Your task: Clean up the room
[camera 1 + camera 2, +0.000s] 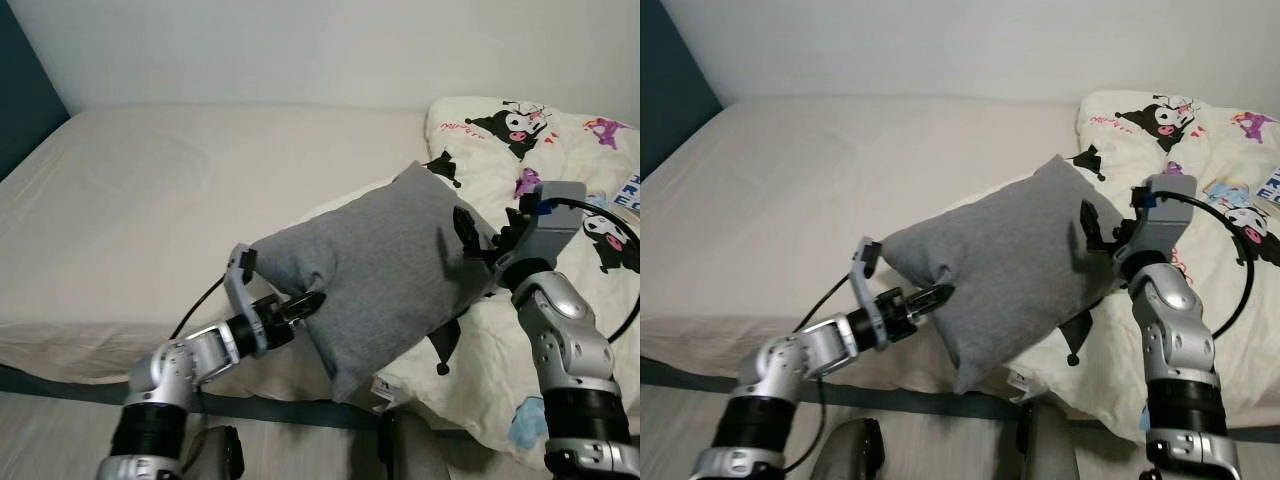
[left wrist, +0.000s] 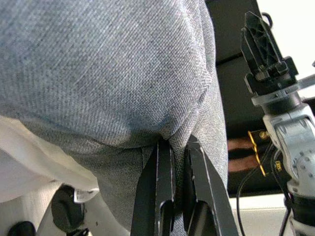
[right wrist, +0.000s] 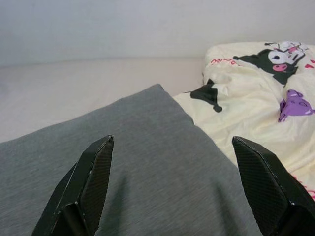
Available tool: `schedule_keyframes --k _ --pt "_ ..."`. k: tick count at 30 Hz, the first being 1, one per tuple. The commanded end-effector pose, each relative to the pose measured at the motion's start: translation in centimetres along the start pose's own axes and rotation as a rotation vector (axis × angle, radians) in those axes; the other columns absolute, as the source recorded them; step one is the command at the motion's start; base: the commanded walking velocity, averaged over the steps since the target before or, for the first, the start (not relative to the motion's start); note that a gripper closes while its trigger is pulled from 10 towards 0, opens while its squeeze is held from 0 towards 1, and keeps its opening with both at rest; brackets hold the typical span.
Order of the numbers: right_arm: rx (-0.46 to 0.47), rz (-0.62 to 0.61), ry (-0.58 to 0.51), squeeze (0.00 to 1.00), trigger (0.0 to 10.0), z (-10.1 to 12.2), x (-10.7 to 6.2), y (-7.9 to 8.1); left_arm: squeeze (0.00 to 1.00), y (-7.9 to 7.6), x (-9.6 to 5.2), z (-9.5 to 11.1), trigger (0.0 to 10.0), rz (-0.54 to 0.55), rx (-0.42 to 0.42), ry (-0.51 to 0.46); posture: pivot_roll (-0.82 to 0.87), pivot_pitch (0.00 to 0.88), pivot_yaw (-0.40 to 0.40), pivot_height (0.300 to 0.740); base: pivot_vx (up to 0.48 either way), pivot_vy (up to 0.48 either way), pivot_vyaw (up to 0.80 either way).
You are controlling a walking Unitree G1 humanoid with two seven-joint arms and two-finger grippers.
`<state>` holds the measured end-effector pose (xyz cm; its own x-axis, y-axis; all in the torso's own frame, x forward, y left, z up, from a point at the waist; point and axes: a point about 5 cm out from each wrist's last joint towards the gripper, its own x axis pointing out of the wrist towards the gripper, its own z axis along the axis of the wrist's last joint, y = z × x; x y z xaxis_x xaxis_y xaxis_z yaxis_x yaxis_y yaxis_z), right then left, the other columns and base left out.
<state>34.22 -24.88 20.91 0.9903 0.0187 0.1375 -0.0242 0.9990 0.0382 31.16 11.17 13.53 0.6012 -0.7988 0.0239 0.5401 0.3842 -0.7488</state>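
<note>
Left hand (image 1: 305,303), low and left of centre in the head view, fingers pressed together, pinching the middle of the grey pillow's left edge. Right hand (image 3: 174,184) spread wide, its fingers straddling the pillow's right edge. The pillow hangs at centre frame between them, long axis tilting up toward the upper right, over the cartoon-print duvet (image 1: 560,150) and bare mattress (image 1: 150,190).

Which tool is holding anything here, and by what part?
The left tool pinches the grey pillow at its left edge, between two corners; the right tool is open over the pillow's other end.
</note>
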Motion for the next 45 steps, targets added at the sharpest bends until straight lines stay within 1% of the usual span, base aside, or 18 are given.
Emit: schedule_keyframes --k 1,2,3,5,7,11,13,15,16,19,20,21,25,27,34,37,43,45 --pt "-0.008 -0.008 -0.005 0.00 10.0 0.0 0.0 -0.6 0.00 -0.2 -0.9 0.4 0.0 -0.049 0.006 0.003 0.04 0.169 0.008 0.578 0.000 0.000 0.00" --pt "-0.010 -0.015 -0.008 0.00 10.0 0.3 0.2 -1.1 0.00 0.0 -2.0 1.1 0.0 -0.060 0.032 0.013 0.04 0.172 0.008 0.578 0.000 0.000 0.00" --pt "-0.010 -0.015 -0.008 0.00 10.0 0.3 0.2 -1.1 0.00 0.0 -2.0 1.1 0.0 -0.060 0.032 0.013 0.04 0.172 0.008 0.578 0.000 0.000 0.00" --pt "-0.003 -0.025 -0.011 0.00 10.0 1.0 0.5 -2.3 0.00 0.3 -4.1 2.9 0.0 -0.070 0.087 0.028 0.04 0.176 0.007 0.578 0.000 0.000 0.00" --pt "0.018 -0.029 -0.003 0.00 10.0 1.4 0.8 -3.3 0.00 0.4 -5.3 4.0 0.0 -0.067 0.121 0.042 0.05 0.177 0.005 0.578 0.000 0.000 0.00" --pt "0.033 -0.020 0.037 0.00 10.0 1.1 1.1 -4.4 0.00 0.8 -6.1 4.6 0.0 -0.048 0.163 0.093 0.05 0.181 0.005 0.578 0.000 0.000 0.00" --pt "0.033 -0.020 0.037 0.00 10.0 1.1 1.1 -4.4 0.00 0.8 -6.1 4.6 0.0 -0.048 0.163 0.093 0.05 0.181 0.005 0.578 0.000 0.000 0.00" --pt "0.060 0.006 0.076 0.00 10.0 0.7 1.3 -4.9 0.00 1.3 -6.4 4.5 0.0 -0.006 0.200 0.125 0.05 0.182 0.006 0.578 0.000 0.000 0.00" --pt "0.116 0.037 0.109 0.24 10.0 0.1 1.4 -4.9 0.00 2.0 -6.2 4.4 0.0 0.040 0.231 0.123 0.05 0.186 0.009 0.578 0.000 0.000 0.00" --pt "0.195 0.079 0.145 0.24 10.0 -0.7 1.5 -4.9 0.00 2.7 -6.0 4.2 0.0 0.090 0.269 0.120 0.05 0.186 0.009 0.578 0.000 0.000 0.00" --pt "0.223 0.154 0.224 1.00 10.0 -2.3 1.2 -4.3 0.00 3.1 -5.4 3.6 0.0 0.126 0.299 0.118 0.05 0.197 0.014 0.578 0.000 0.000 0.00" --pt "0.250 0.212 0.283 1.00 10.0 -3.5 0.9 -3.9 0.00 3.4 -5.0 3.1 0.0 0.148 0.323 0.119 0.05 0.201 0.014 0.578 0.000 0.000 0.00" --pt "0.269 0.251 0.359 1.00 10.0 -5.2 0.4 -3.6 0.00 3.7 -4.4 2.5 0.0 0.186 0.359 0.123 0.07 0.210 0.013 0.578 0.000 0.000 0.00" --pt "0.232 0.188 0.363 1.00 10.0 -6.3 0.2 -4.1 0.00 4.1 -4.1 2.3 0.0 0.236 0.380 0.119 0.08 0.222 0.012 0.578 0.000 0.000 0.00" --pt "0.205 0.069 0.304 1.00 10.0 -6.3 -0.1 -5.7 0.00 4.4 -4.1 2.6 0.0 0.266 0.403 0.107 0.12 0.238 0.018 0.578 0.000 0.000 0.00" --pt "0.185 -0.050 0.295 1.00 10.0 -6.3 -0.4 -7.0 0.00 4.6 -4.6 2.9 0.0 0.278 0.423 0.115 0.14 0.246 0.027 0.578 0.000 0.000 0.00" --pt "0.193 -0.071 0.342 1.00 10.0 -7.3 -0.8 -6.8 0.00 4.6 -4.9 3.2 0.0 0.281 0.431 0.116 0.15 0.251 0.032 0.578 0.000 0.000 0.00" --pt "0.249 -0.049 0.400 1.00 10.0 -8.6 -1.0 -5.9 0.00 4.6 -5.0 3.3 0.0 0.282 0.435 0.116 0.16 0.256 0.040 0.578 0.000 0.000 0.00"
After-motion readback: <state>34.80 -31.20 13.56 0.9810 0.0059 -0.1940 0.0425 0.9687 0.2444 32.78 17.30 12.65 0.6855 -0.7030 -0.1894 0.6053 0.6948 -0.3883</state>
